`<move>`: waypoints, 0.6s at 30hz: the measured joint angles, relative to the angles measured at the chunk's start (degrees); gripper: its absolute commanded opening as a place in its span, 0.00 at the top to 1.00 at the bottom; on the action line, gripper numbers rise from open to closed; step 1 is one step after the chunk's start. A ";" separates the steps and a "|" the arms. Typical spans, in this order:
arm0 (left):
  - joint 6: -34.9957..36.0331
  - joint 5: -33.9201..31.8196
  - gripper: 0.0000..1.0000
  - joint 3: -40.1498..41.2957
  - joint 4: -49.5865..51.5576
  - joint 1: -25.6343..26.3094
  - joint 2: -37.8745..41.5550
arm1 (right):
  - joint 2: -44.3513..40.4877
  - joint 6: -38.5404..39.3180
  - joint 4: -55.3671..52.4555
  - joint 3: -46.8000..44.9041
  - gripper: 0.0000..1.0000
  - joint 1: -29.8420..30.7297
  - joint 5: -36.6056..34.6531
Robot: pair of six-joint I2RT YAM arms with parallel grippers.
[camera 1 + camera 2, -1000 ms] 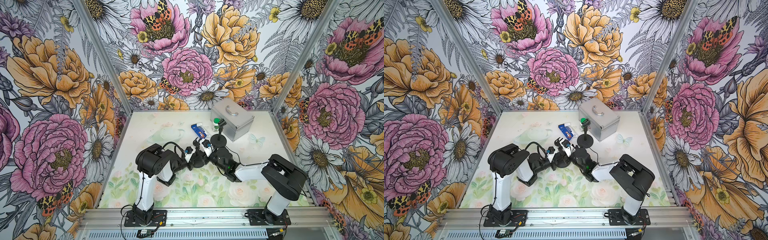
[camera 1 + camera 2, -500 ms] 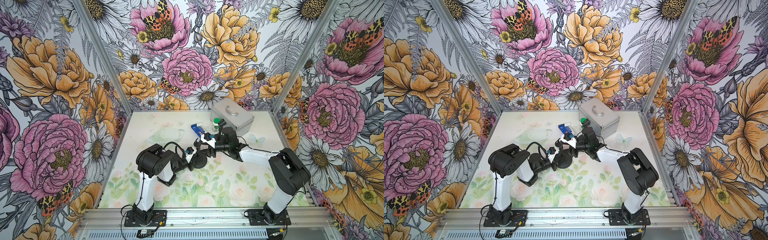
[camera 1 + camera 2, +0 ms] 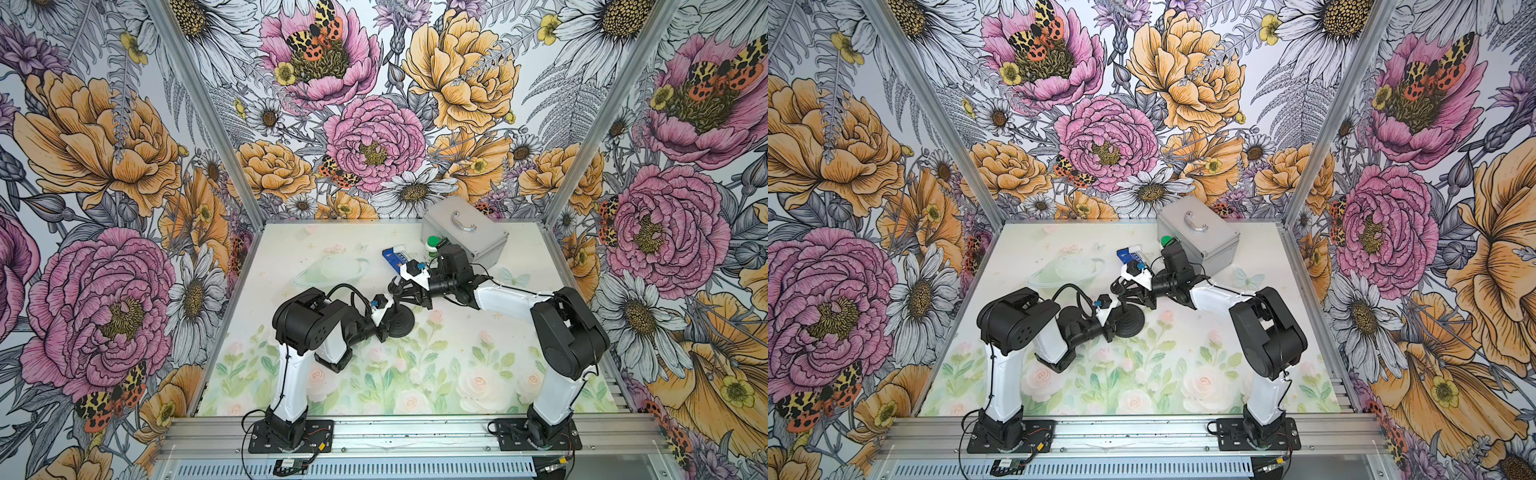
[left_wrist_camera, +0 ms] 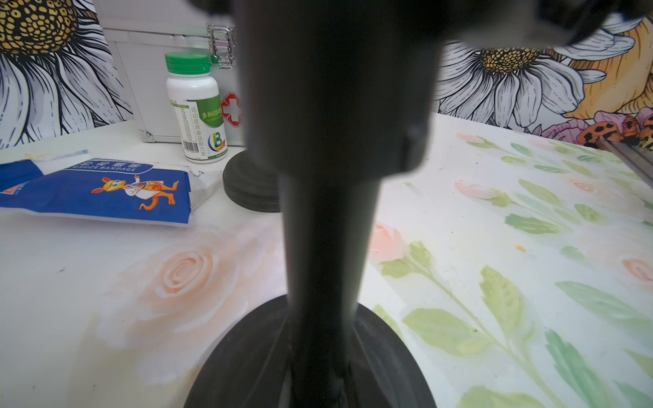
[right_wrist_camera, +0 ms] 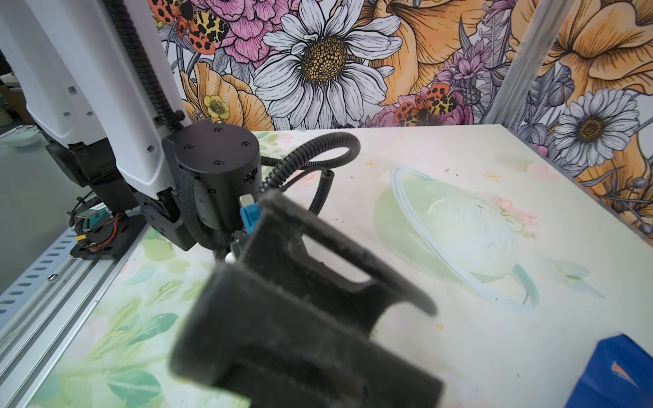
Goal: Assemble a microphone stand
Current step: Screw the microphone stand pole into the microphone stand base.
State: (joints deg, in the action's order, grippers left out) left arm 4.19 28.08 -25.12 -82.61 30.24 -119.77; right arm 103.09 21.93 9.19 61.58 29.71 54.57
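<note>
While holding the microphone stand (image 3: 404, 324) upright near the middle of the table (image 3: 457, 357), grips its post (image 4: 328, 219) low down with the left tool (image 3: 390, 316), jaws drawn tight around it just above the round base (image 4: 318, 364). Base flat on the table's flower print. Fills the centre of the left wrist view with the dark post, blurred and wider toward its top.

Holds the right tool (image 3: 400, 289) out from the right side, by the upper part of the post and very near it; touching or not, cannot tell. Has the right tool's jaws only a little apart, probably closed on something, but cannot tell what: shows only blurred black shapes close up in the right wrist view.

Shares the table with a second round black base (image 4: 247, 187) farther back, just beside a white bottle (image 4: 196, 106) with a green cap. Has a blue gauze bandage pack (image 4: 106, 190) lying flat next to those, and a metal case (image 3: 465, 232) with a top handle and a red cross right behind the bottle.
</note>
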 measured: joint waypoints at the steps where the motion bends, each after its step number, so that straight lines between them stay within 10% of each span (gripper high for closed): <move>1: 0.04 -0.13 0.80 0.00 0.02 -0.07 0.00 | -1.07 -2.34 2.58 -1.90 1.00 0.52 -3.06; 11: 0.42 -1.51 0.80 -0.26 0.00 -0.44 -0.17 | -0.24 -29.03 45.81 -21.00 1.00 25.42 -80.28; 13: 0.26 -1.60 0.80 -0.26 0.00 -0.48 -0.17 | 2.14 -29.11 49.70 -20.52 0.97 26.88 -84.96; 18: -0.37 -1.86 0.80 -0.26 -0.26 -0.48 -0.17 | 1.42 -24.83 51.28 -21.92 0.48 23.12 -74.86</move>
State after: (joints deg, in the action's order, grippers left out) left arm 3.81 26.22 -25.39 -82.87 29.76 -119.94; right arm 104.51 -2.90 60.47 39.66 52.84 -20.29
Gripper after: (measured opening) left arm 0.201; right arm 0.390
